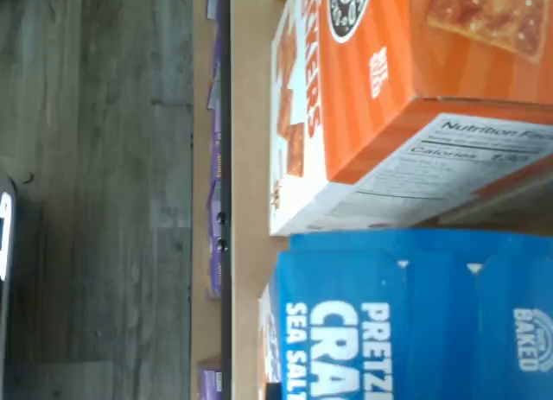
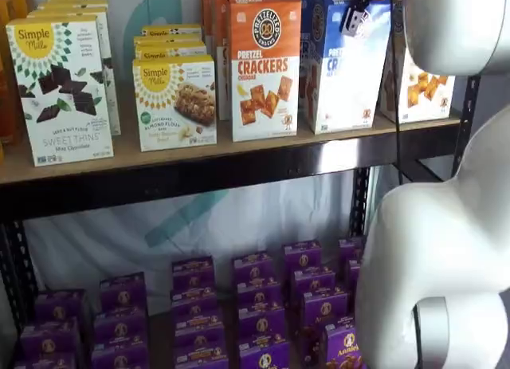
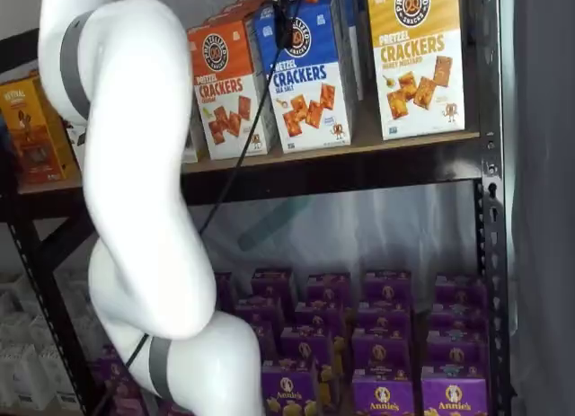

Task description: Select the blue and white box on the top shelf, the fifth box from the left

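Observation:
The blue and white box [image 2: 344, 66] stands upright on the top shelf [image 2: 199, 148], between an orange same-brand box [image 2: 264, 66] and a yellow-topped box [image 3: 418, 57]. It shows in both shelf views [image 3: 310, 75]. In the wrist view its blue top [image 1: 406, 314] is close below the camera, with the orange box [image 1: 380, 98] beside it. My gripper [image 2: 355, 9] hangs from the view's top edge at the blue box's top, with a black cable beside it. Only dark parts show, and no gap between the fingers can be made out.
My white arm [image 2: 446, 249] fills the right side of a shelf view and the left side in a shelf view [image 3: 135, 164]. Simple Mills boxes [image 2: 60, 82] stand further left on the top shelf. Several purple boxes [image 3: 386, 344] fill the lower shelf.

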